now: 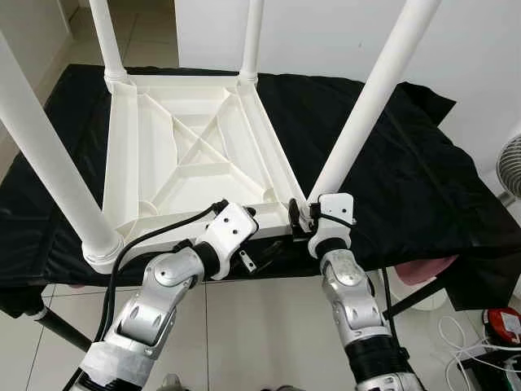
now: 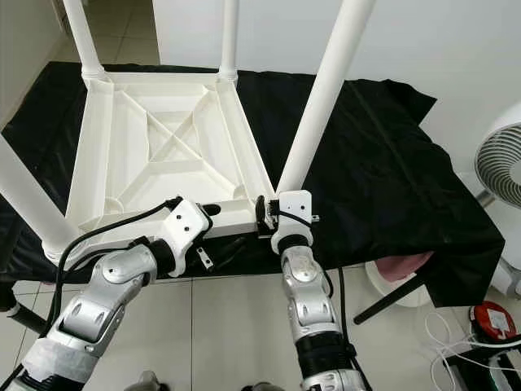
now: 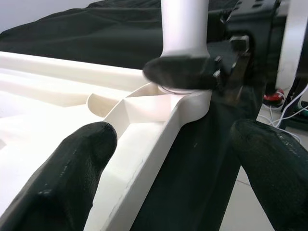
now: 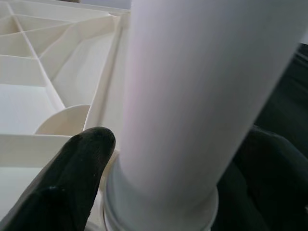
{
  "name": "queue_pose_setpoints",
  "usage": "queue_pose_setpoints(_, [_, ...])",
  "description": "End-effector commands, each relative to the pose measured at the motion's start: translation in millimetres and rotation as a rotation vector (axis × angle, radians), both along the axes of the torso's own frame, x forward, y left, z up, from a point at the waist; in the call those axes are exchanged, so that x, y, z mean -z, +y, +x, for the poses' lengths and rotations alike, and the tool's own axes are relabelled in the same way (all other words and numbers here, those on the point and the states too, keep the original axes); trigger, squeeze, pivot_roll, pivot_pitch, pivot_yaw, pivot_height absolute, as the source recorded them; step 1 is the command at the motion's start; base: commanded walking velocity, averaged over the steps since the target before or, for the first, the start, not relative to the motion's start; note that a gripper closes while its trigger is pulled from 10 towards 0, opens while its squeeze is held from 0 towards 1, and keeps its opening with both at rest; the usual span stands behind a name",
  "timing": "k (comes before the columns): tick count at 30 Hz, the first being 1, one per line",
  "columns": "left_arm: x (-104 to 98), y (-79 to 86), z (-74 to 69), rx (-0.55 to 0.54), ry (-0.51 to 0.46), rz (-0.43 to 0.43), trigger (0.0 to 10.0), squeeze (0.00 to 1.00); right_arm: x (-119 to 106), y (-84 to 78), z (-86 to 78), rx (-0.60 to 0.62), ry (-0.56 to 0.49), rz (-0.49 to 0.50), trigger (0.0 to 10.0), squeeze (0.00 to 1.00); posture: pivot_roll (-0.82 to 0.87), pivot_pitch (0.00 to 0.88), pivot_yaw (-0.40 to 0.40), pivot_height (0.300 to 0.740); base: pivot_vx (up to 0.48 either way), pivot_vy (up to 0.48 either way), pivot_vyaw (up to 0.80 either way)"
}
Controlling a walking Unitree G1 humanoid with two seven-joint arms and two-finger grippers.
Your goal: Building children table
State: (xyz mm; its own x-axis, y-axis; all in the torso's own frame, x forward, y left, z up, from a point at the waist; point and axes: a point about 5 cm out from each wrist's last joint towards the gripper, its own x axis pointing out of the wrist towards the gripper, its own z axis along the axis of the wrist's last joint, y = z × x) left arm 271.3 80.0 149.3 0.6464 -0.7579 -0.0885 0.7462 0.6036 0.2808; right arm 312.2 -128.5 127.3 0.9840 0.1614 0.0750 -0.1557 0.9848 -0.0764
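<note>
A white plastic table top (image 1: pixel 187 138) lies upside down on a black cloth (image 1: pixel 391 163), with its white legs pointing up. My right gripper (image 1: pixel 303 216) is open around the base of the near-right leg (image 1: pixel 366 106), where the leg enters its corner socket; in the right wrist view one finger (image 4: pixel 82 163) stands beside the leg (image 4: pixel 192 96). My left gripper (image 3: pixel 178 159) is open and straddles the front rim (image 3: pixel 159 139) of the table top just left of that corner, with one finger (image 3: pixel 82 154) inside the rim and the other outside.
Other legs stand at the near-left (image 1: pixel 49 155), far-left (image 1: pixel 106 41) and far-right (image 1: pixel 252 37) corners. A white fan (image 2: pixel 505 163) is at the right. A red object (image 2: pixel 488 318), white cables and a pink item (image 2: pixel 399 265) sit on the tiled floor.
</note>
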Motion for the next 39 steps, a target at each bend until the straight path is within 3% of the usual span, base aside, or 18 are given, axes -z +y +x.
queue_pose_setpoints(1, [3, 1.0, -0.3, -0.033, 0.003, -0.007, 10.0, 0.0, -1, -3.0, 0.1, -0.05, 0.011, 0.021, 10.0, 1.0, 0.03, 0.027, -0.099, 0.74, 0.0, 0.0, 0.0])
queue_pose_setpoints(2, [4, 0.7, -0.9, -0.033, 0.005, -0.01, 10.0, 0.0, -2, -5.0, -0.3, -0.133, 0.013, -0.001, 10.0, 0.0, 0.03, 0.023, -0.098, 0.74, 0.0, 0.0, 0.0])
queue_pose_setpoints(10, [7, -4.8, -8.7, -0.028, 0.036, -0.048, 10.0, 0.0, -9, -29.1, 5.7, -0.416, 0.01, -0.132, 10.0, 0.0, 0.03, 0.009, -0.097, 0.74, 0.0, 0.0, 0.0])
queue_pose_setpoints(15, [8, -7.3, -10.5, -0.019, 0.042, -0.046, 10.0, 0.0, -9, -31.0, 12.6, -0.521, 0.019, -0.19, 10.0, 0.0, 0.03, 0.0, -0.098, 0.74, 0.0, 0.0, 0.0])
queue_pose_setpoints(25, [6, -10.1, -10.6, -0.017, 0.039, -0.055, 10.0, 0.0, 2, -25.7, 24.5, -0.619, 0.09, -0.213, 9.8, 0.0, 0.05, 0.0, -0.095, 0.74, 0.0, 0.0, 0.0])
queue_pose_setpoints(26, [6, -10.7, -10.6, -0.016, 0.037, -0.055, 10.0, 0.0, 7, -24.2, 27.2, -0.613, 0.112, -0.235, 2.2, 0.0, 0.05, 0.0, -0.1, 0.74, 0.0, 0.0, 0.0])
queue_pose_setpoints(28, [6, -11.1, -10.6, -0.016, 0.036, -0.055, 10.0, 0.0, 10, -23.6, 28.9, -0.609, 0.125, -0.25, 2.2, 0.0, 0.05, 0.0, -0.1, 0.74, 0.0, 0.0, 0.0])
queue_pose_setpoints(29, [5, -11.4, -10.1, -0.016, 0.034, -0.056, 10.0, 0.0, 10, -22.7, 29.9, -0.612, 0.133, -0.226, 0.0, 0.0, 0.05, 0.0, -0.103, 0.74, 0.0, 0.0, 0.0])
queue_pose_setpoints(39, [3, -12.8, -7.4, -0.024, 0.025, -0.062, 10.0, 0.0, 13, -24.4, 32.2, -0.621, 0.127, -0.189, 0.0, 0.0, 0.05, 0.0, -0.102, 0.74, 0.0, 0.0, 0.0])
